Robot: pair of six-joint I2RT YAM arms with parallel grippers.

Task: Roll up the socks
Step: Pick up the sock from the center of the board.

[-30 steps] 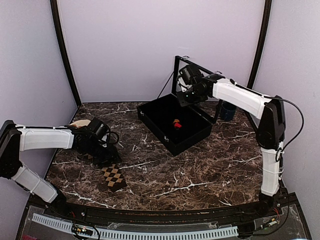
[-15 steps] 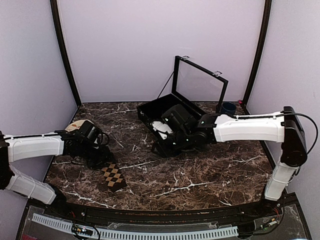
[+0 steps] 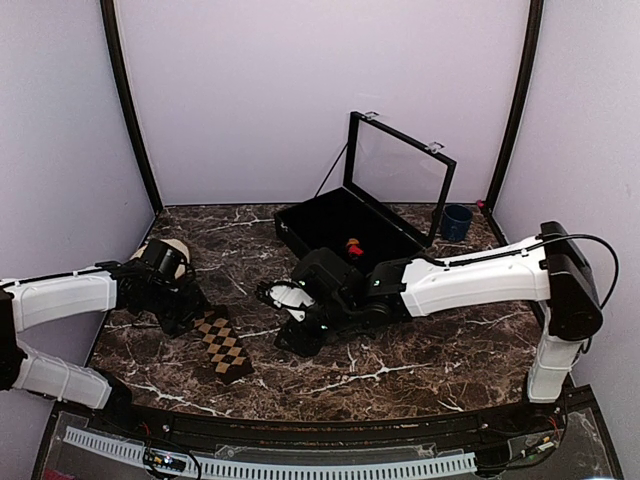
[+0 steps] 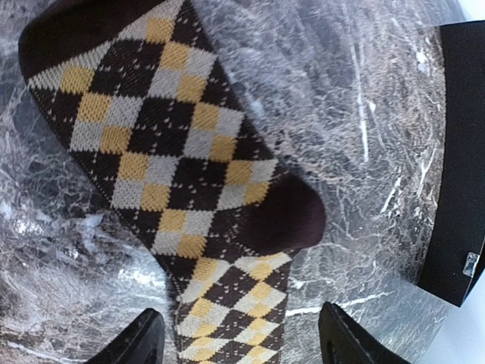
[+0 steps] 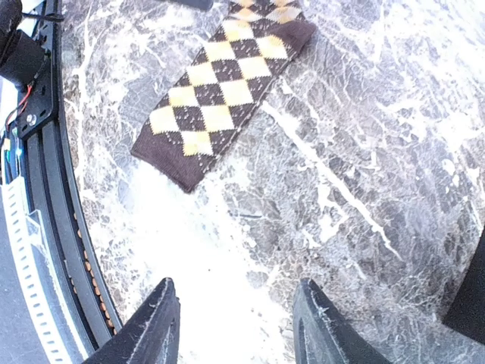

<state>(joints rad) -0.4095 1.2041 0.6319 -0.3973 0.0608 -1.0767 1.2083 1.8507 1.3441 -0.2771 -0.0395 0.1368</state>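
Now the tan-diamond sock (image 3: 224, 345) lies flat on the marble table (image 3: 430, 350), front left. Over its far end the left gripper (image 4: 239, 345) straddles it, fingers apart. Just beside it, the right gripper (image 5: 235, 326) hangs spread and empty. A red sock bundle (image 3: 352, 246) sits inside the black box (image 3: 285, 228).

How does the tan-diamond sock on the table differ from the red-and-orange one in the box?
The black argyle fabric sock with tan diamonds lies flat and stretched out; the red-and-orange sock is a small compact bundle. The tan one rests on the marble table near the left side; the red-and-orange one sits inside the open black box farther back. The bundle is too small to compare patterns.
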